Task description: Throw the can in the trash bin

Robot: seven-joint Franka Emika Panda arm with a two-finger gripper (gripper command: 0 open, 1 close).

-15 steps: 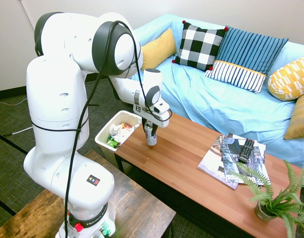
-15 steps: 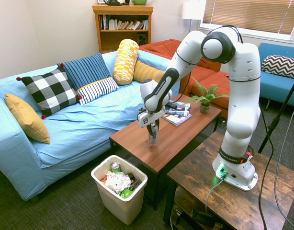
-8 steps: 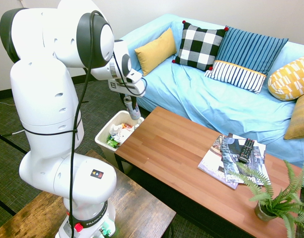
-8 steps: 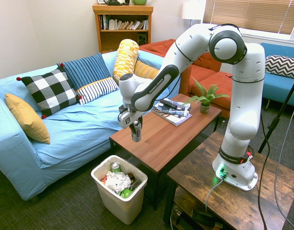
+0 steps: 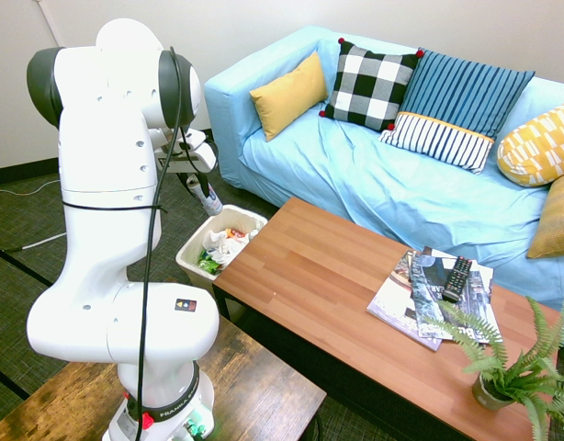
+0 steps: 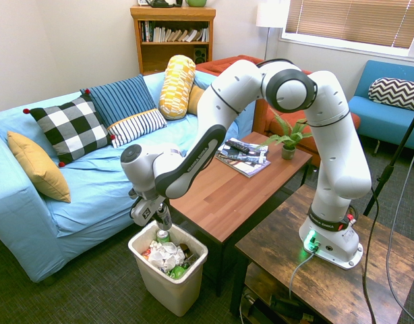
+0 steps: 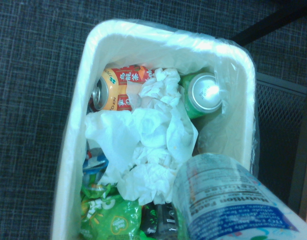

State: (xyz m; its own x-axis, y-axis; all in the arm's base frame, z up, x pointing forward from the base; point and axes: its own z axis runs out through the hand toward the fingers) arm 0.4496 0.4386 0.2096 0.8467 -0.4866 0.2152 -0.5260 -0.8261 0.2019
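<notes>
White robot arm w/ gripper (image 6: 155, 214) pinching a slim silver-grey can (image 6: 164, 219), held tilted near the far rim of the white trash bin (image 6: 169, 283), beside the wood coffee table (image 6: 224, 192). In bin: crumpled white paper (image 7: 153, 135), green can (image 7: 202, 95), orange-&-red can (image 7: 116, 90), green wrapper (image 7: 111, 215). Lt-blue sofa (image 6: 92, 196) behind, w/ cushions.

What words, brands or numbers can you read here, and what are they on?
"Nutrition Facts" and "Calories": the held can.
"烏龍茶" and "EN", the latter partly cut off: the orange-and-red can in the bin.
"FRANKA", the rest too small: the band on the arm's base.
Too small or blurred to read: the magazines, the green wrapper, the can's blue band.
</notes>
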